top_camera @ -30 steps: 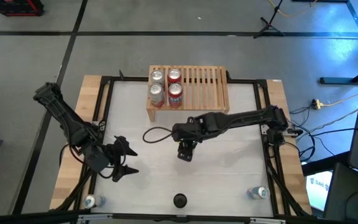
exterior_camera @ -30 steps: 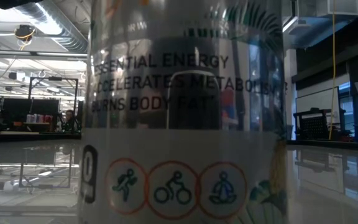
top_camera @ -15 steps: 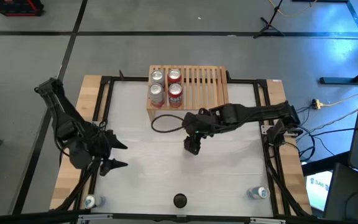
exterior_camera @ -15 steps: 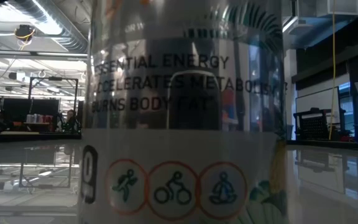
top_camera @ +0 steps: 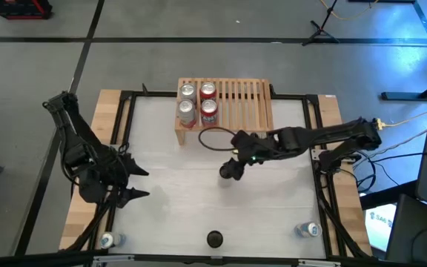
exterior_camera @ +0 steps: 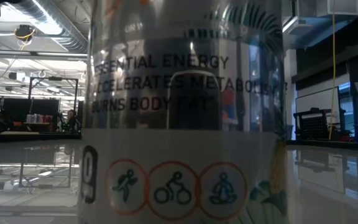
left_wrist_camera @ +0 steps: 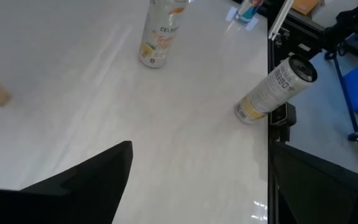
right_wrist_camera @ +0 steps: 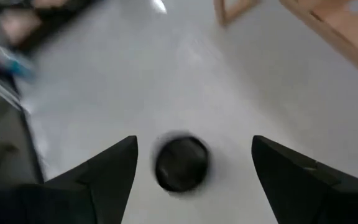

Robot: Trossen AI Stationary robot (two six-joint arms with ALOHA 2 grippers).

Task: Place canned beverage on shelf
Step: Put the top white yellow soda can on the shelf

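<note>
White tabletop fills the frame between the black rails. At its left edge the left gripper hovers, fingers spread wide and empty. At the far edge the shelf carries four cans on its left end. Cans stand at the near edge. Right of centre, the right gripper hangs with fingers apart, gripping nothing.

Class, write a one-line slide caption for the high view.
Four cans stand on the wooden shelf while the open right gripper hangs mid-table and the open left gripper waits at the left.
</note>
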